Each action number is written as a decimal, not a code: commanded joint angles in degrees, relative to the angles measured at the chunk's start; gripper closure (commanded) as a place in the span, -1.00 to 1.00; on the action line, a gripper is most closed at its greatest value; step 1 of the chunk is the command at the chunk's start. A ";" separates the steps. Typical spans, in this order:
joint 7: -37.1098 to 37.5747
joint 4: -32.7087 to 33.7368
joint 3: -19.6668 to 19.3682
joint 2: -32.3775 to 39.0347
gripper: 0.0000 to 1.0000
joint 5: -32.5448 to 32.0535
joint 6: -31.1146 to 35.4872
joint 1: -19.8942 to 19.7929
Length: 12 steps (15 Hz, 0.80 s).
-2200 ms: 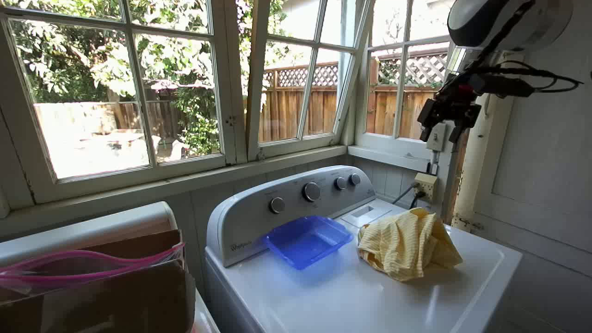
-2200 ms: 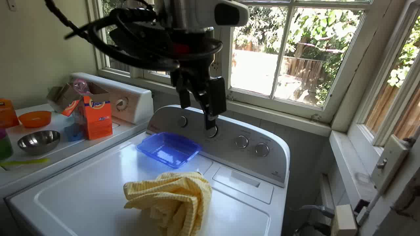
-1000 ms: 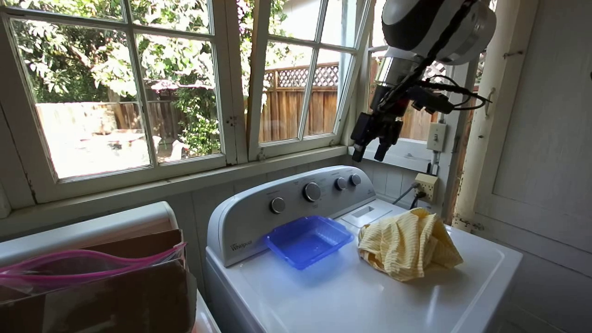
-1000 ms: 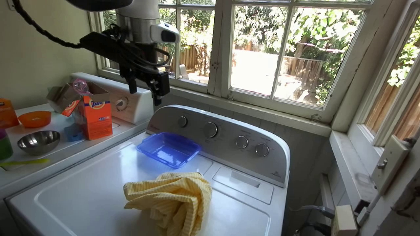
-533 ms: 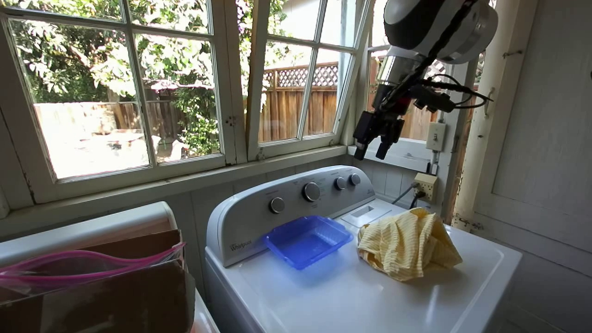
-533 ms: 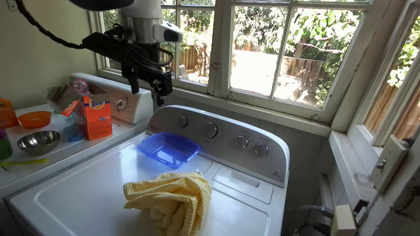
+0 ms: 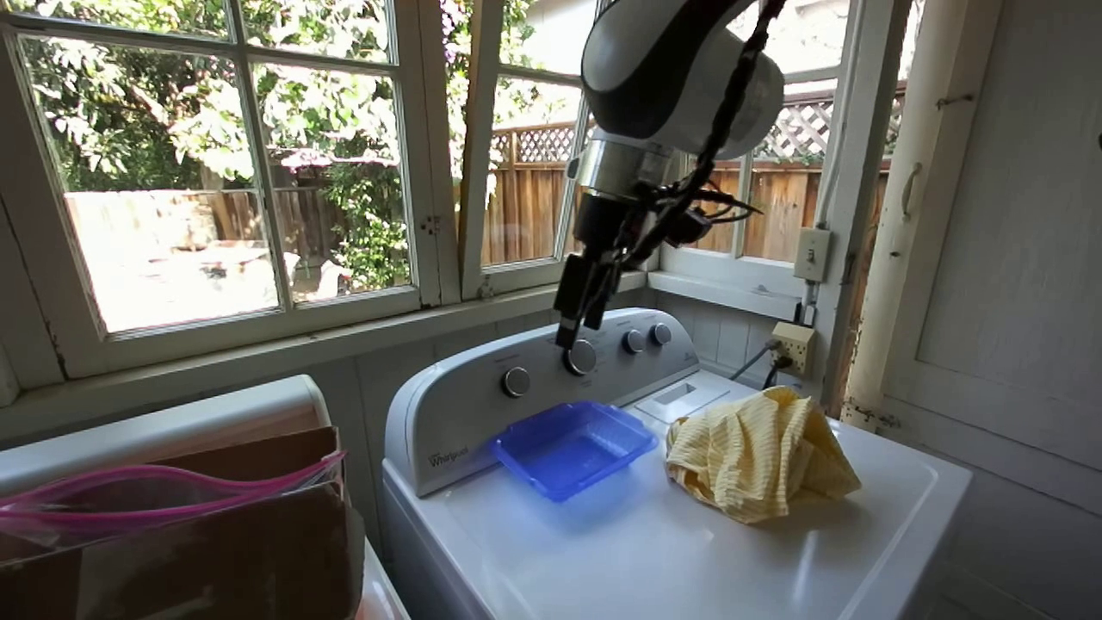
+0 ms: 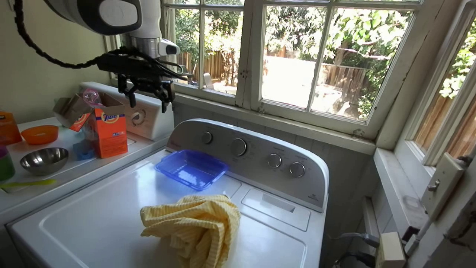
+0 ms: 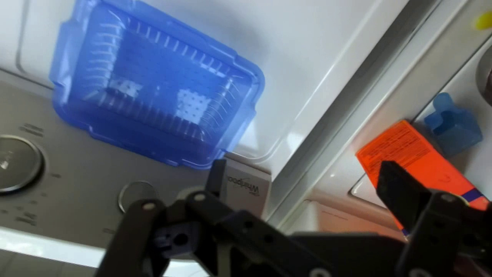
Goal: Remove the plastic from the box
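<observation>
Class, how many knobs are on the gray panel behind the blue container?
4, left to right in both exterior views: leftmost knob, large second knob, third knob, rightmost knob.

Claw (image 8: 148,107) pointing down, tilted; fingers (image 9: 399,188) spread; arm (image 7: 663,86) above.

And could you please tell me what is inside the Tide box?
At the open top of the Tide box, pink-edged plastic pokes up; the box itself hides how deep the plastic reaches and anything beneath.

A Whirlpool machine (image 7: 637,538) with dials (image 8: 238,147), a Tide box (image 8: 111,136) and windows (image 7: 259,164) onto a fenced garden (image 7: 357,202) mark a home laundry room.
</observation>
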 commanded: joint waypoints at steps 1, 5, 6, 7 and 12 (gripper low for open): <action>-4.12 8.58 4.55 9.03 -1.00 -2.83 1.08 1.04; -6.42 15.15 9.10 14.21 -1.00 -10.56 1.40 0.93; -4.22 11.82 9.17 11.18 -1.00 -7.57 0.83 -0.05; -4.03 12.76 9.72 11.95 -1.00 -7.99 0.82 -0.06; -4.54 12.55 9.90 11.88 -1.00 -6.66 0.91 -0.58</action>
